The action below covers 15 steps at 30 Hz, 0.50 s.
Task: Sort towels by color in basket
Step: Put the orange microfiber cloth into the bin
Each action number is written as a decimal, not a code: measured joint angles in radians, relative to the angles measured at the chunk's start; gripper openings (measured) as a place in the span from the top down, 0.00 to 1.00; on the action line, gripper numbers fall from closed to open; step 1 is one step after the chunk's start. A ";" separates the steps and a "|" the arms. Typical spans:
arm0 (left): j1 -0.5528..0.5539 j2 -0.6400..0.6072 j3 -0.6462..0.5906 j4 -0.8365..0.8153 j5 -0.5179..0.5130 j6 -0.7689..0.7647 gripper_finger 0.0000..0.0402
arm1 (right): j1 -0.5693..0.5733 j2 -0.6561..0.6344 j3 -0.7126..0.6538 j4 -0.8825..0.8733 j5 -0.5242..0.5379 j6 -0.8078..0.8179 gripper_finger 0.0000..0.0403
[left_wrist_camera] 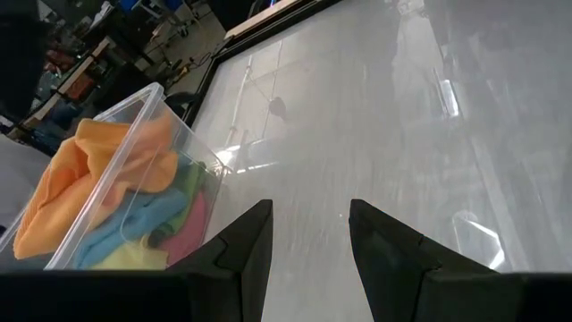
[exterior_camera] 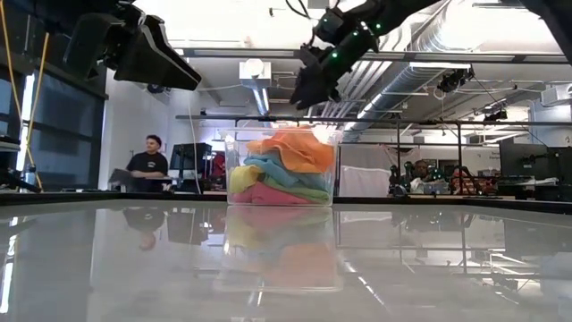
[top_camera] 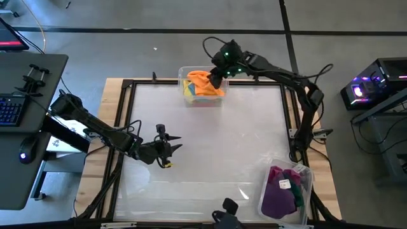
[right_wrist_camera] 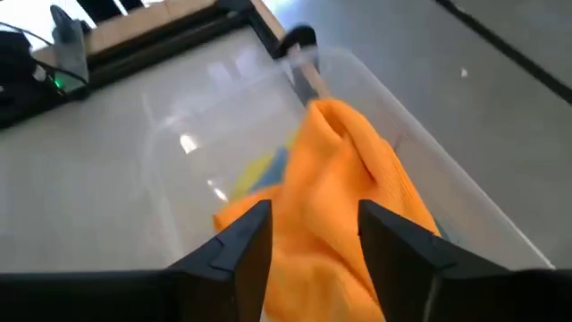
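Note:
A clear basket (top_camera: 182, 71) at the table's far edge holds the warm and light towels. The orange towel (right_wrist_camera: 349, 170) lies on top, over teal (exterior_camera: 286, 174), yellow (exterior_camera: 243, 179), pink (exterior_camera: 268, 194) and light green (left_wrist_camera: 185, 177). My right gripper (right_wrist_camera: 315, 241) hovers open just above the orange towel, clear of it in the low view (exterior_camera: 304, 94). A second clear basket (top_camera: 306, 173) near the right front corner holds the purple (top_camera: 278, 197), magenta (top_camera: 280, 173) and dark green (top_camera: 299, 197) towels. My left gripper (top_camera: 170, 147) is open above the table's left middle. No grey towel shows.
The glossy white tabletop (top_camera: 229, 140) lies between the two baskets, framed by a dark rail (top_camera: 127, 89). A desk with a keyboard (top_camera: 9, 108) stands to the left. One person sits in the room behind (exterior_camera: 147, 161).

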 joint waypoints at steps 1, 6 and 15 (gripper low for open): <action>0.000 0.000 0.000 0.000 0.000 -0.001 0.66 | 0.006 0.009 0.000 0.019 0.009 0.004 0.62; 0.000 0.000 0.000 0.006 0.000 -0.007 0.66 | 0.026 0.098 0.000 0.091 0.134 0.027 0.78; 0.000 0.000 0.000 0.006 0.000 -0.025 0.66 | 0.030 0.214 -0.002 0.088 0.130 0.001 0.98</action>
